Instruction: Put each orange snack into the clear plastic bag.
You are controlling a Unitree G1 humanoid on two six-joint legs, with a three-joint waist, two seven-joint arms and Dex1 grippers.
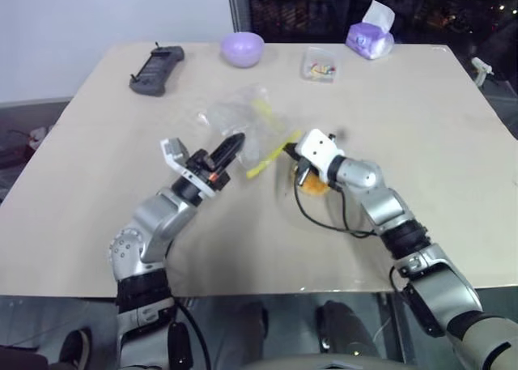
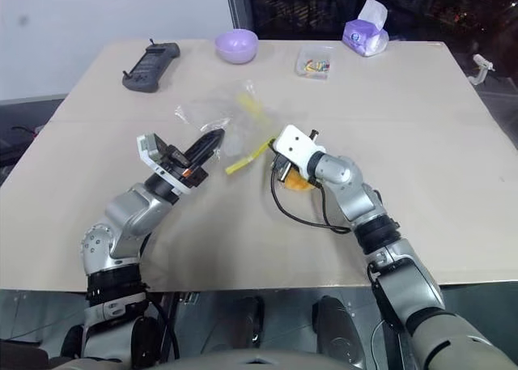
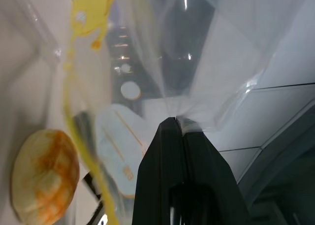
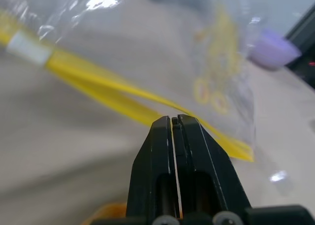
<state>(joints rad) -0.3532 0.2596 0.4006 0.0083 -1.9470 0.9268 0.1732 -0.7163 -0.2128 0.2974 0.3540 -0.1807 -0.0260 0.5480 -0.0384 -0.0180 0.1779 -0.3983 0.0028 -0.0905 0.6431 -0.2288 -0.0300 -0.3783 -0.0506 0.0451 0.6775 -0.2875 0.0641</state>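
**Q:** Beige and broad, the surface (image 1: pixel 421 184) is carrying what, from largest to smallest?

**A:** It is carrying the clear plastic bag (image 1: pixel 243 123), which is being held up near the middle with its yellow seal strip (image 1: pixel 271 161) sagging. Along the far edge are lying a dark handset (image 1: pixel 157 70), a lilac bowl (image 1: pixel 243 48), a tissue pack (image 1: pixel 370 38) and a small clear box (image 1: pixel 319 65). The orange snack (image 1: pixel 314 184) is sitting on the surface just beneath the right wrist.

**Q:** What are the pincers doing?

**A:** The left pincer (image 1: pixel 231 149) is pressing together on the bag's film. The right pincer (image 4: pixel 174 120) is pinching together on the seal strip.

**Q:** Which step is this?

**A:** Probably they are opening the bag's mouth. Next, one pincer would likely need to let go and fetch the snack while the other is keeping the bag open.
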